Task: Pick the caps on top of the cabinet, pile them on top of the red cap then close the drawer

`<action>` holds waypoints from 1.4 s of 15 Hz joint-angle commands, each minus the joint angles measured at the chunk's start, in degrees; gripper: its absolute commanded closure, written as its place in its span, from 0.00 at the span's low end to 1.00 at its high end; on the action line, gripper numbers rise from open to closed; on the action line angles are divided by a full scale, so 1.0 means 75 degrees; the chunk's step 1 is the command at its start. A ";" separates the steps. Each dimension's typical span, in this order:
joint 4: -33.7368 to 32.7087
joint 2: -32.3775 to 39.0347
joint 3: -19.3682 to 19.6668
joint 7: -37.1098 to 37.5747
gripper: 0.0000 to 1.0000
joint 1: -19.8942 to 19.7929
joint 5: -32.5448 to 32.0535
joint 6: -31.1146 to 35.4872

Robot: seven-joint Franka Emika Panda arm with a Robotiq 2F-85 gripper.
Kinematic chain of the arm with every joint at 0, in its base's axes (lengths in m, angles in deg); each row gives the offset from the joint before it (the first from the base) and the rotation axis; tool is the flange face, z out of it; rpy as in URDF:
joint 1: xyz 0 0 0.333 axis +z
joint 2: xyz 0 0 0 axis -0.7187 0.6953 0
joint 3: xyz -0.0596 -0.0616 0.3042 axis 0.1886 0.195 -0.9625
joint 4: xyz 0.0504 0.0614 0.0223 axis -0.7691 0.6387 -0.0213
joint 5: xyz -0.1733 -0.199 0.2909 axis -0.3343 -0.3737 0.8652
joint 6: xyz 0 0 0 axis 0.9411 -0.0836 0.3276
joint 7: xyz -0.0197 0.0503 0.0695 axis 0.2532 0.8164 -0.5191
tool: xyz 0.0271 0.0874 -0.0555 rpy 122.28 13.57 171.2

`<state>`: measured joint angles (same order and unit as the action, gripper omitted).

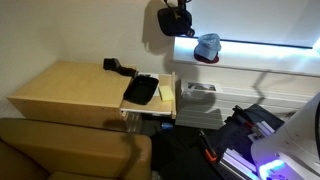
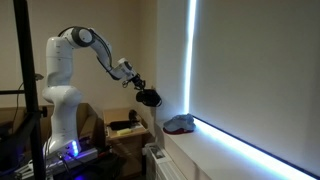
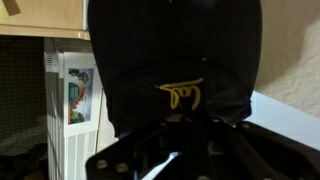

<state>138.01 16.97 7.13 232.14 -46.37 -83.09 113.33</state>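
**Fingers and held item.** The fingers (image 2: 136, 85) are found pressed together on the dark cap (image 2: 149, 98), which is pinched and hangs below them, clear of every surface. In the wrist view the dark cap (image 3: 185, 70) fills most of the frame, and a yellow embroidered mark is seen on its front. The white arm (image 2: 85, 40) is seen stretched out towards the window side.

**Pile.** The red cap (image 1: 205, 58) is seen on the window ledge (image 1: 260, 60), with the light blue cap (image 1: 208, 43) set directly on top of it and touching it. The dark cap is held near this pile, higher than it and offset towards the cabinet side, and is not in contact with it. In an exterior view both the reddish cap (image 2: 182, 125) and the light blue cap are clearly made out on the ledge.

**Cabinet.** No cap is seen on the top of the cabinet (image 1: 70, 85). A small black blocky object (image 1: 113, 65) is seen on the top, near its far edge.

**Drawer.** The drawer (image 1: 150, 112) is found pulled out at the cabinet's end, with its light wood inside exposed.

**Surroundings.** A brown seat (image 1: 60, 150) is noted just in front of the cabinet.
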 commanded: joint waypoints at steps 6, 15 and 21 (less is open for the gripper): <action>-0.0974 0.0785 0.0832 0.0024 0.98 -0.0952 -0.3519 0.0153; -0.1297 0.0976 0.0637 -0.1068 0.98 -0.0779 -0.3121 -0.0063; -0.3878 0.3121 0.0392 -0.1124 0.98 -0.0037 -0.4939 -0.1677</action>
<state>120.10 29.75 9.81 224.97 -47.53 -115.00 104.88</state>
